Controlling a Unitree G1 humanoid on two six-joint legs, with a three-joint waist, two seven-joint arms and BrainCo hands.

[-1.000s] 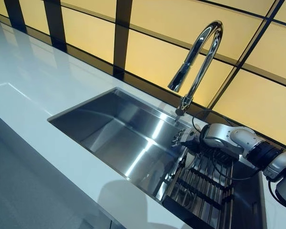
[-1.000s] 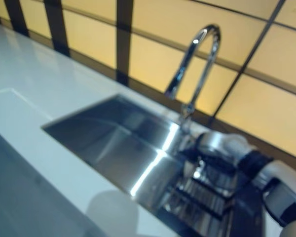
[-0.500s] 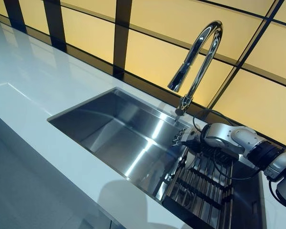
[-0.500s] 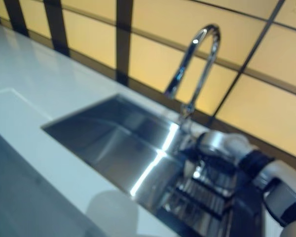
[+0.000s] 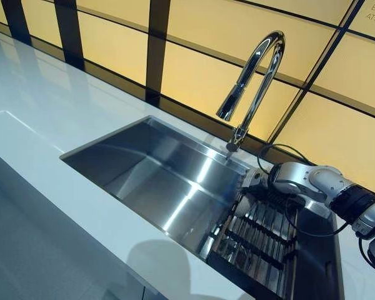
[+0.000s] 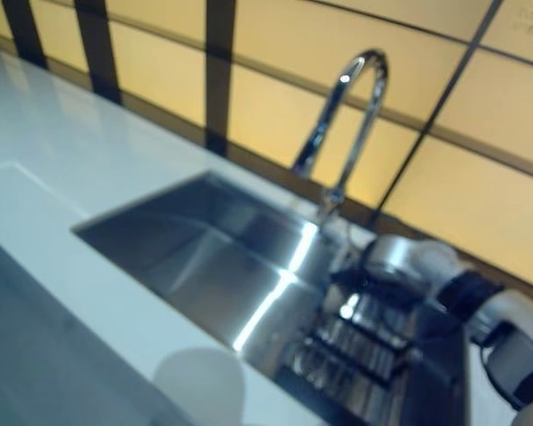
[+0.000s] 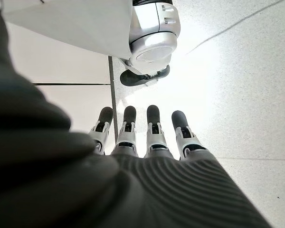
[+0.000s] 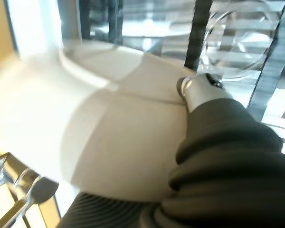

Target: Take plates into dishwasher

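Observation:
A white plate [image 8: 85,128] fills most of the right wrist view, with the thumb of my right hand [image 8: 199,90] pressed on its upper face. The fingers are hidden under it. In the left eye view my right hand [image 5: 255,181] is at the far corner of the dark dish rack [image 5: 256,240], just below the tap's foot. A pale edge of the plate [image 5: 242,206] shows under it. My left hand [image 7: 152,137] hangs down by the floor with straight fingers and holds nothing. No dishwasher is in view.
The rack sits in the right end of a steel sink [image 5: 156,175]. A tall chrome tap [image 5: 256,75] arches over the sink's back edge. White counter [image 5: 37,125] runs left and along the front. A clear glass [image 8: 237,42] dish lies in the rack.
My right hand has drawn back a little to the right, away from the sink's basin. The head camera has shifted slightly.

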